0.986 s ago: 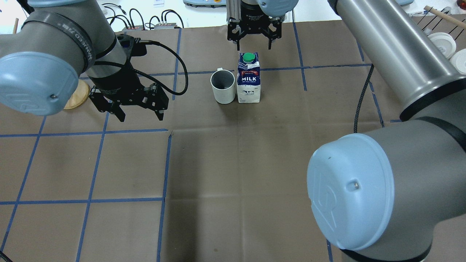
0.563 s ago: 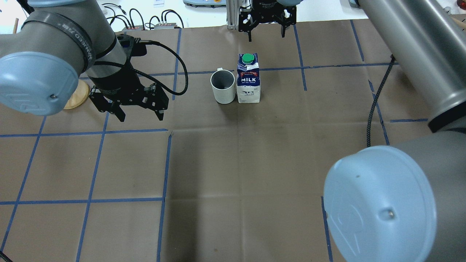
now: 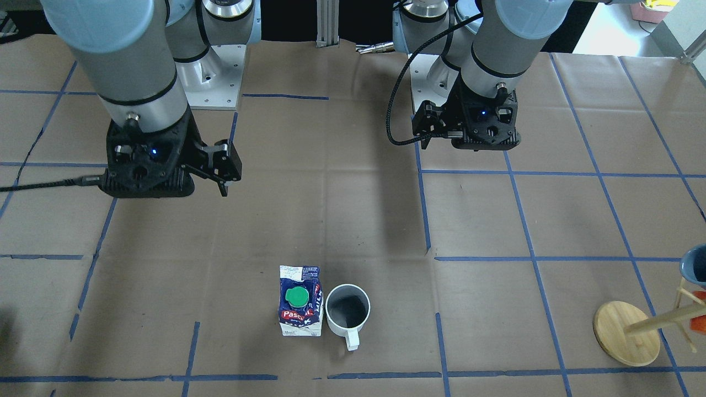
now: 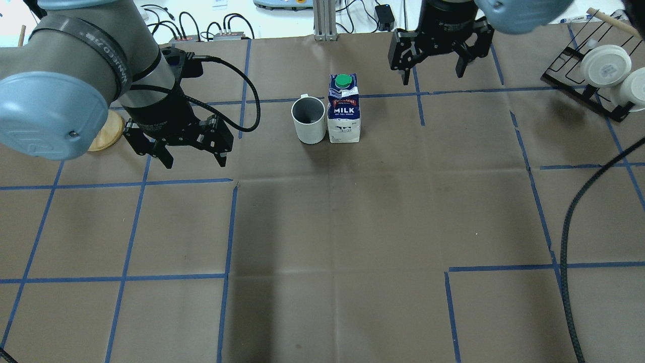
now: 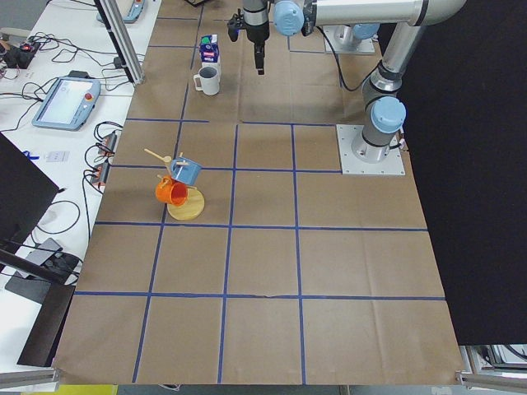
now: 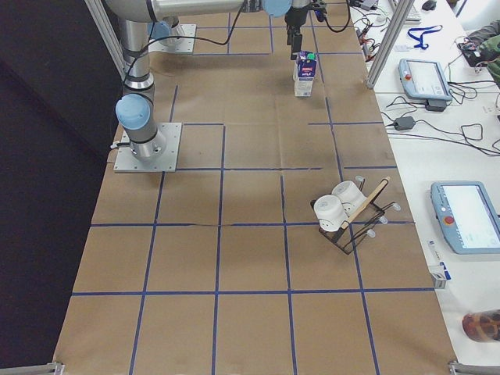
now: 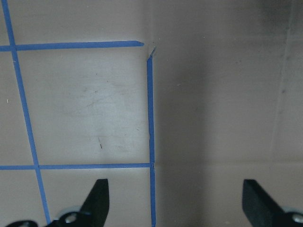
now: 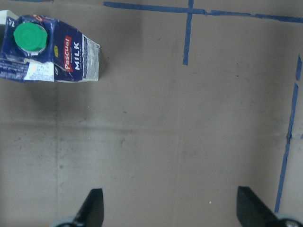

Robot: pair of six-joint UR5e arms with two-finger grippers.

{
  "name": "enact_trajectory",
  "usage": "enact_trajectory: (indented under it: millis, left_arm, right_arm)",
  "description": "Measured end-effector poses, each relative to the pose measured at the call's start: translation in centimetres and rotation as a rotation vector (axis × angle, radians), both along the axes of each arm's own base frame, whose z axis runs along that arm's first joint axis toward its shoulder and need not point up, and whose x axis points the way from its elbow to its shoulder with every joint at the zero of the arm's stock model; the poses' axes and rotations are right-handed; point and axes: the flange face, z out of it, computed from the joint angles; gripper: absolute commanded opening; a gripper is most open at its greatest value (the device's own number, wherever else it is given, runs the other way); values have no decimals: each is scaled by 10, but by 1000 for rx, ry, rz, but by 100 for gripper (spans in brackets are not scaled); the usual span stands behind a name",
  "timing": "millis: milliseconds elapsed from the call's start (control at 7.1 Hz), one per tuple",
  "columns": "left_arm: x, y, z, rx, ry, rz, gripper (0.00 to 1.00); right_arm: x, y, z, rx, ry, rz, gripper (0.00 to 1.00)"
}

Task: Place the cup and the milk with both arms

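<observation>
Overhead view: the cup [image 4: 308, 123] hides most of its handle behind its rim. Exterior right view: the milk [image 6: 304, 76] largely conceals the cup. Right wrist view: the left edge crops the milk. Front-facing view: the housing of the left end effector [image 4: 195, 165] largely covers its fingers. Wrist views: the bottom edge cuts the fingertips. Side views: lettering too small to read.

Matt brown paper, creased along its folds, is seen covering the table [image 4: 352, 227], with a grid laid out in smooth blue tape [image 4: 151, 277]. The cup [image 4: 308, 121] is shown in glossy white ceramic, the milk [image 4: 344, 113] in printed card under a green plastic cap [image 4: 343, 80]. The left arm [image 4: 136, 40] is sheathed in satin grey metal, its joint cap [image 4: 48, 116] moulded in smooth light-blue plastic, the left gripper [image 4: 195, 164] finished matt black. A stand base [image 3: 626, 333] is turned from pale wood.
</observation>
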Motion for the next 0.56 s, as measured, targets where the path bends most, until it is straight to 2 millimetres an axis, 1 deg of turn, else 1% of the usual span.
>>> enact_trajectory:
  millis: [141, 282, 423, 563]
  left_arm:
    - [0, 0, 0, 0, 0, 0, 100]
    - [0, 0, 0, -1, 0, 0, 100]
    - [0, 1, 1, -1, 0, 0, 100]
    - [0, 1, 0, 1, 0, 0, 100]
  right_arm:
    - [-14, 29, 4, 2, 0, -8, 100]
    - [-27, 52, 2, 10, 0, -13, 100]
    - [-36, 70, -8, 15, -1, -22, 100]
    - [-40, 80, -16, -1, -3, -28, 100]
